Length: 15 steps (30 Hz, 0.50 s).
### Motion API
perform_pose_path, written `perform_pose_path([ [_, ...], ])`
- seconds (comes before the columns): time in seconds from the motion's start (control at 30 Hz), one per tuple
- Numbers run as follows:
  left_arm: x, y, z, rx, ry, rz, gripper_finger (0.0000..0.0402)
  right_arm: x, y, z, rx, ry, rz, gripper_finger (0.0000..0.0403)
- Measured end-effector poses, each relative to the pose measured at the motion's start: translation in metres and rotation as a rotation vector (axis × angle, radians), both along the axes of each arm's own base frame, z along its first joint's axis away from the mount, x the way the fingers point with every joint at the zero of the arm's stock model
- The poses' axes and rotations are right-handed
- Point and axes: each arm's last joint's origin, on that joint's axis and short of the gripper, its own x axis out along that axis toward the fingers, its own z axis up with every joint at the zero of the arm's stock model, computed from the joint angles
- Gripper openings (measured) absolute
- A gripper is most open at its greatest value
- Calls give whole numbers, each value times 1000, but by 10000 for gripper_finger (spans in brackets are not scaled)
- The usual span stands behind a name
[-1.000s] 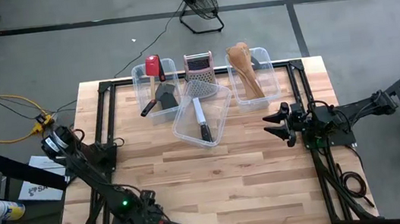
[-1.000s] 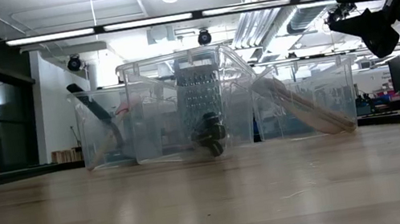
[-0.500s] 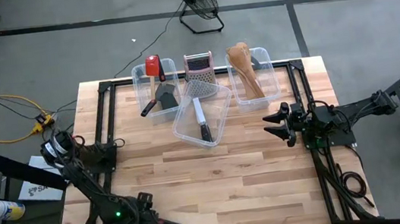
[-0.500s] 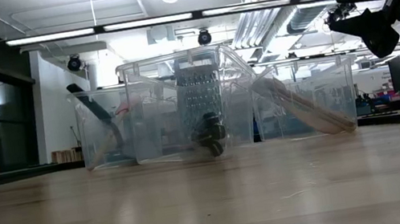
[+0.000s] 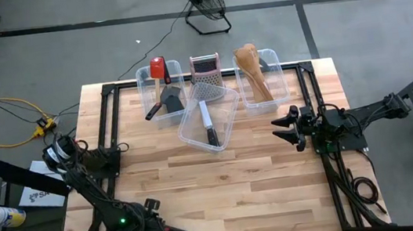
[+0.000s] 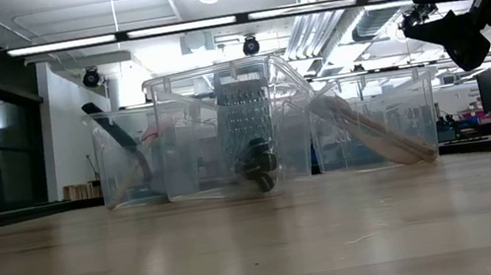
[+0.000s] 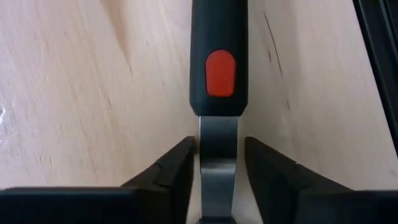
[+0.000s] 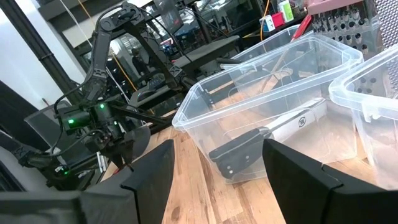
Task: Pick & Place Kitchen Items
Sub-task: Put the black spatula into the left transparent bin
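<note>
Pale butcher-block wood across the whole table (image 5: 278,185), bare through the middle and toward the near edge. Carried along its far side three clear plastic bins: a left bin (image 5: 145,79), a skewed middle bin (image 5: 227,125) pulled nearer the centre, and a right bin (image 5: 277,83). Backed by a steel box grater (image 5: 204,68) standing just behind the middle bin. Already sorted, judging by the contents: a red spatula (image 5: 157,67) and a black flat spatula (image 5: 169,100) in the left bin, a black-handled steel knife (image 5: 207,123) in the middle one, and a bundle of pale wooden spoons (image 5: 252,70) in the right one. Hung the right gripper (image 5: 281,128) idle above the table's right edge, partly open and empty. Sat the left gripper (image 7: 219,149) low at the near left corner, drawn in narrow astride the steel neck of a black-handled utensil with a red dot (image 7: 217,62), which lay flat on the wood. Could not tell whether that neck was actually clamped or merely straddled. Looked nearly finished: only this one piece outside the bins, not yet lifted, with a carry across the table to a bin left to do.
</note>
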Motion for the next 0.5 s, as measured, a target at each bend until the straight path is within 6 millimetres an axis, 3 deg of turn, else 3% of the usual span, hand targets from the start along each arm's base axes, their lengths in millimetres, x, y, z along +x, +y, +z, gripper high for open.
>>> perform_pose_path([
  [0.2, 1, 0, 0, -4, -9, 3, 65, 0, 0, 0, 0, 0, 0, 236],
  [0.37, 1, -1, 1, -16, -5, 39, 66, 0, 0, 0, 0, 0, 0, 236],
  [0.5, 4, -5, 12, -30, -30, 61, 66, 0, 0, 0, 0, 0, 0, 236],
])
